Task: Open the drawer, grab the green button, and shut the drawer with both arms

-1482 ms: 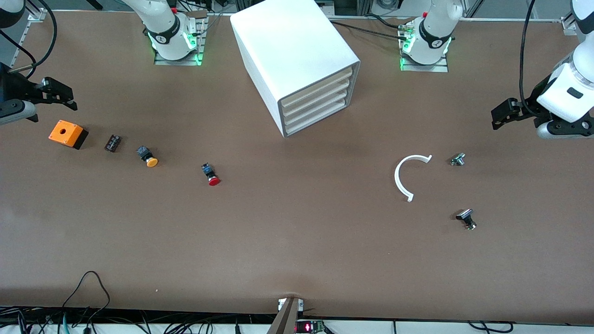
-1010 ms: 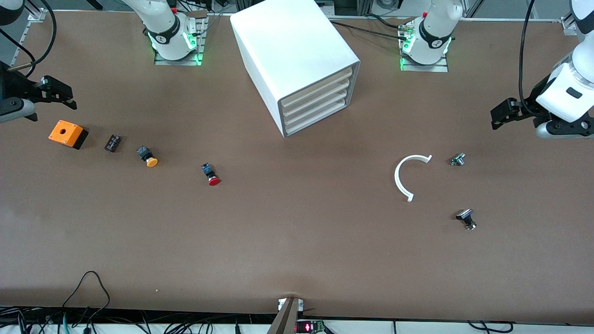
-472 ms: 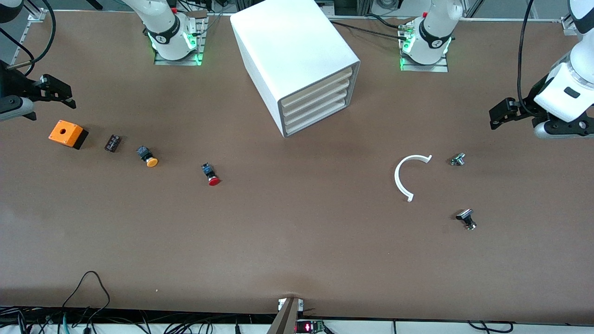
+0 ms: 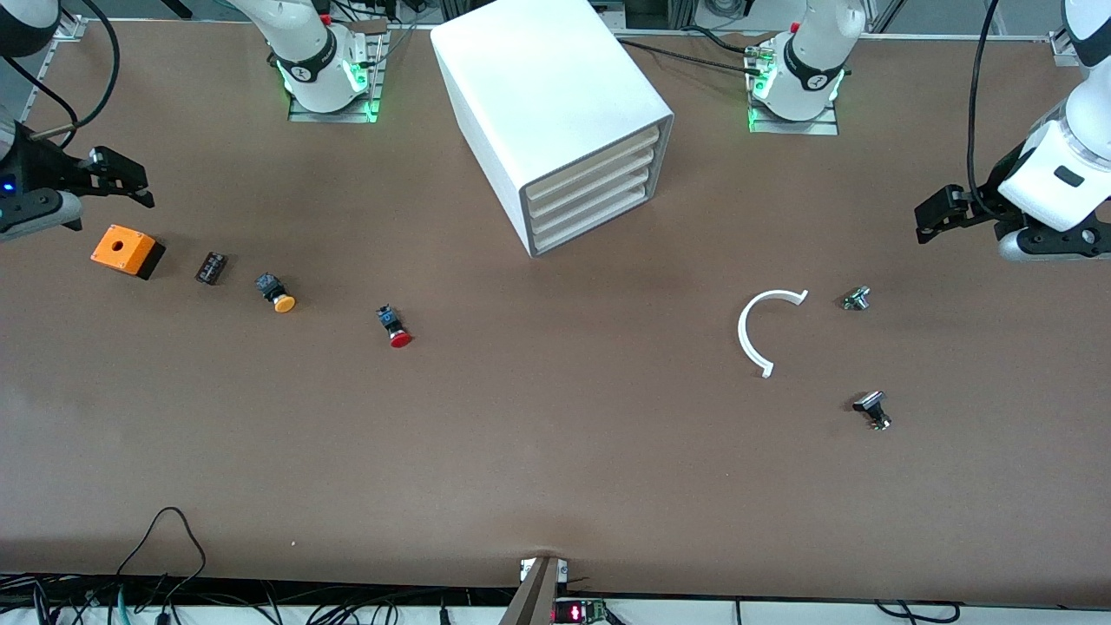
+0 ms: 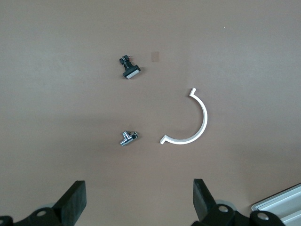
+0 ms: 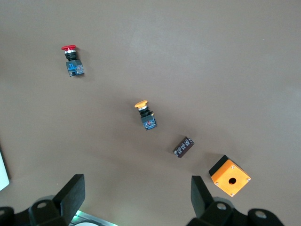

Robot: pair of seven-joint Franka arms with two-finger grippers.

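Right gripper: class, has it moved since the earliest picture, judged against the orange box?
Yes. The right gripper, open, has shifted slightly toward the cabinet and now sits more directly above the orange box.

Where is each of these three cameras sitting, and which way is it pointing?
Front view: high across the table, facing both arms' bases; shows the white cabinet, its drawers shut, and the left gripper and right gripper, both open and empty.
Left wrist view: on the left arm, looking down past its fingers at the white half ring.
Right wrist view: on the right arm, looking down past its fingers at the orange box.
Shared: front and right wrist views both show the red button.
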